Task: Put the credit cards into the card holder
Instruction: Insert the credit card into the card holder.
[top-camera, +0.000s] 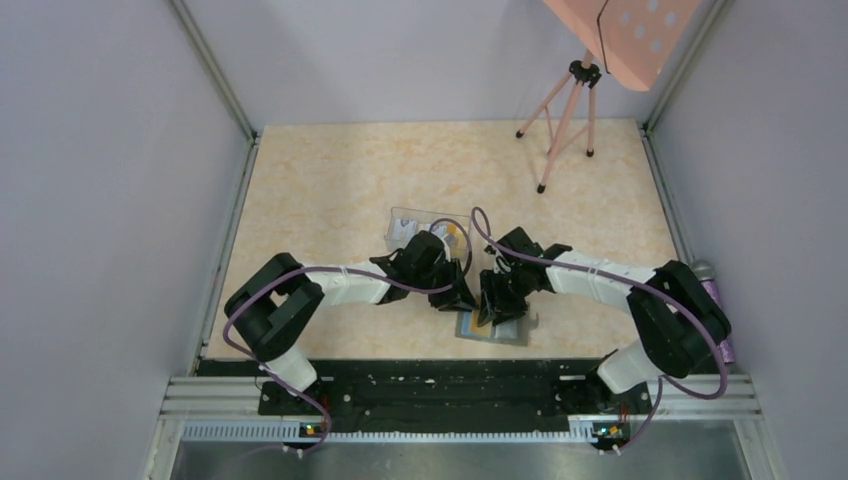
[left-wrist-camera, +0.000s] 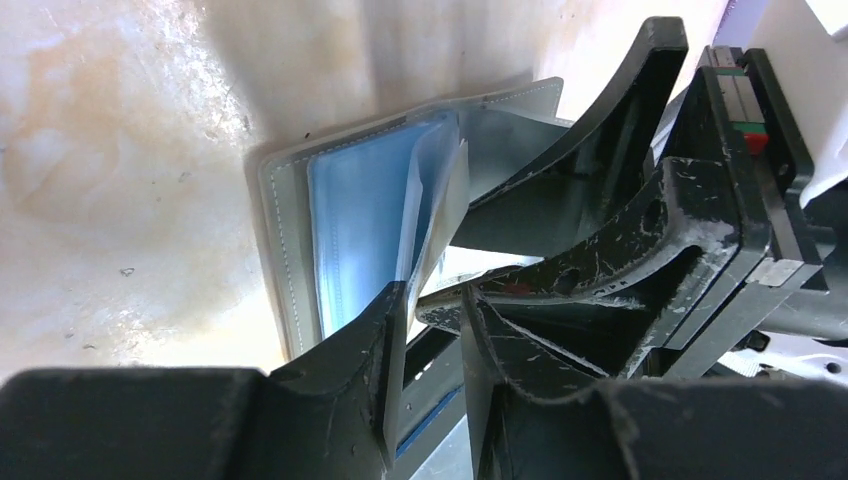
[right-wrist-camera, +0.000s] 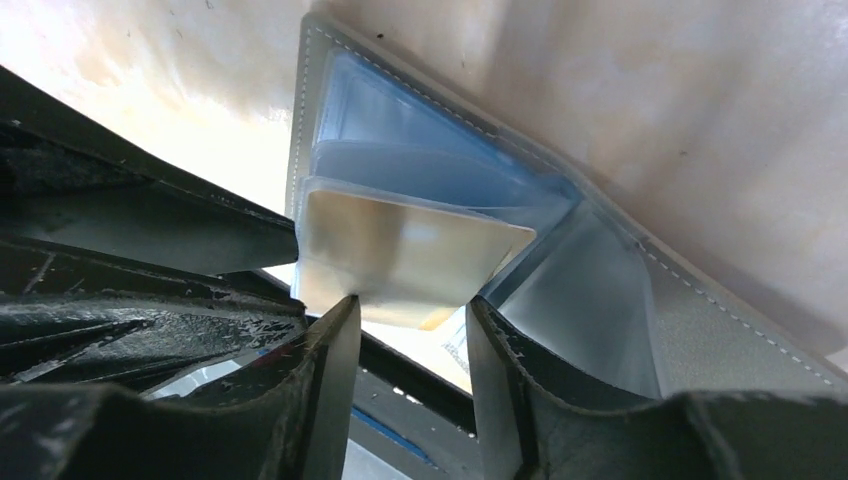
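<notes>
The card holder (top-camera: 508, 330) lies open near the table's front edge, grey outside (left-wrist-camera: 285, 210) and light blue with clear sleeves inside (right-wrist-camera: 440, 170). A pale, yellowish credit card (right-wrist-camera: 410, 250) sits partly in one of its sleeves. Its near edge lies just ahead of my right gripper (right-wrist-camera: 412, 305), which is open and touches it only with the left fingertip. My left gripper (left-wrist-camera: 432, 300) hovers over the holder's other side with its jaws a little apart, a clear sleeve edge (left-wrist-camera: 430, 230) reaching its tips. Both grippers (top-camera: 462, 298) (top-camera: 492, 308) meet above the holder.
A clear plastic box (top-camera: 405, 222) with more cards, one yellow (top-camera: 452, 233), stands just behind the grippers. A pink tripod (top-camera: 565, 120) stands at the back right. A purple bottle (top-camera: 715, 295) lies beyond the table's right edge.
</notes>
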